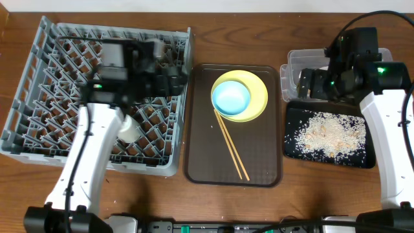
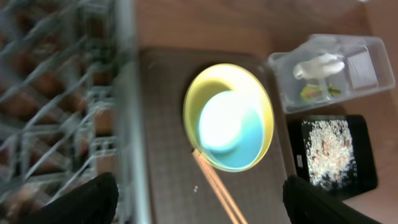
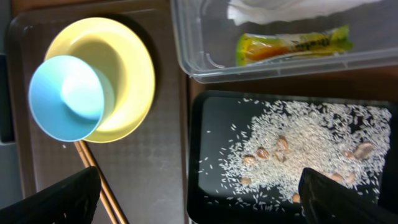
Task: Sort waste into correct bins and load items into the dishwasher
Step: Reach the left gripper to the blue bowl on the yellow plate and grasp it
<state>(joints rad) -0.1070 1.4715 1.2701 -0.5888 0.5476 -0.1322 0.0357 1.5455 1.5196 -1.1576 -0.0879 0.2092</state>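
Left gripper [image 2: 202, 205] splayed, empty, at rack [image 1: 116, 27] edge | right gripper [image 3: 205, 205] splayed, empty, at tub [image 1: 294, 58] edge

Legible text: none. You will find dark print on the green-and-yellow wrapper [image 3: 292, 45], upper right of the right wrist view, too blurred to read.

Overhead looks down; both wrists share the plate [image 3: 135, 78].

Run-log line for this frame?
wrapper and napkin in clear tub | rice in black tray | blue bowl on yellow plate | chopsticks on brown tray
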